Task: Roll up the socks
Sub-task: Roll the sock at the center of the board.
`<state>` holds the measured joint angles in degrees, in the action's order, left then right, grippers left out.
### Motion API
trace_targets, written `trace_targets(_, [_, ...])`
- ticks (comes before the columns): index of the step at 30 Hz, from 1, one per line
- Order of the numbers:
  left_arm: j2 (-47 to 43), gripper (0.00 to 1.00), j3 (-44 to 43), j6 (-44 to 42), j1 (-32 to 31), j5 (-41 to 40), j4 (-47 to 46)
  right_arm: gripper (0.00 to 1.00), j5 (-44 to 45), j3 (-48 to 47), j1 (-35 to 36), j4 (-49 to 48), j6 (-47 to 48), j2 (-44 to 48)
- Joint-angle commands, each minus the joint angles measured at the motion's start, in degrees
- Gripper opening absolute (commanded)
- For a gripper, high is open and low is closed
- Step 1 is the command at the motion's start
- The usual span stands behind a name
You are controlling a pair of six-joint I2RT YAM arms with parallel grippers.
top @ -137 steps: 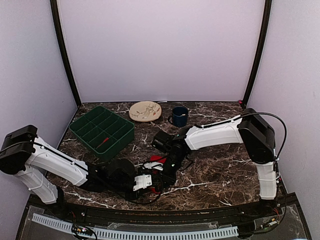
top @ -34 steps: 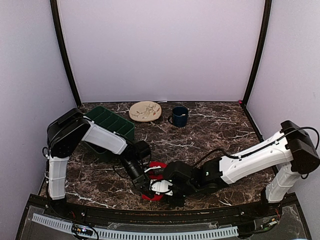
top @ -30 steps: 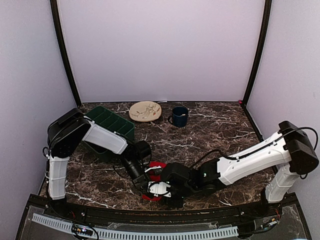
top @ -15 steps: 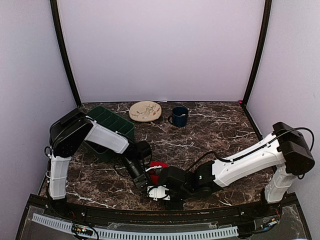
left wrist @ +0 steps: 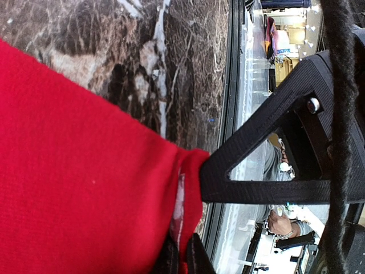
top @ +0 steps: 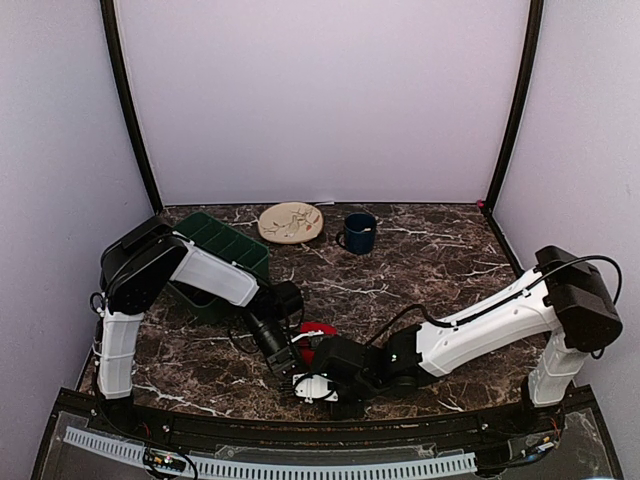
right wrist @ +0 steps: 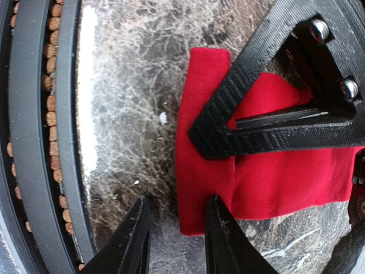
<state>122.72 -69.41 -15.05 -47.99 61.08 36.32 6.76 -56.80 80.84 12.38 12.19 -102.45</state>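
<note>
The socks (top: 318, 331) are bright red fabric lying near the table's front edge, mostly covered by both grippers in the top view. Red cloth (left wrist: 74, 171) fills the left wrist view. My left gripper (left wrist: 182, 251) is shut on a folded edge of the socks, and from above it (top: 293, 362) sits at their left side. My right gripper (right wrist: 177, 202) is open, low over the marble. One finger stands on bare table, the other over the socks' (right wrist: 268, 177) edge, and the left gripper's black finger (right wrist: 256, 114) lies across the cloth beyond. No white band shows.
A green compartment tray (top: 215, 245) stands at the back left behind the left arm. A cream plate (top: 290, 221) and a dark blue mug (top: 358, 232) sit at the back centre. The table's front rail (right wrist: 34, 142) runs close beside my right gripper.
My right gripper has slid toward the front edge, covering more of the red fabric. The left gripper has stayed shut on the socks in about the same spot.
</note>
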Motion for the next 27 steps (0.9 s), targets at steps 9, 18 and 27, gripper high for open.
trace_targets(9, [1.5, 0.0, -0.3, -1.9, 0.4, -2.2, 1.5, 0.34, 4.8, -1.1, 0.5, -0.9, 2.0, -2.6])
trace_targets(18, [1.6, 0.0, -0.2, -2.2, 0.4, -1.9, 1.9, 0.33, 6.5, -1.0, 0.1, -0.3, 3.3, -3.8])
trace_targets(27, [1.7, 0.0, -0.8, -2.6, 0.5, -1.8, 2.5, 0.23, 2.7, -1.6, -1.4, 3.9, 4.1, -4.9])
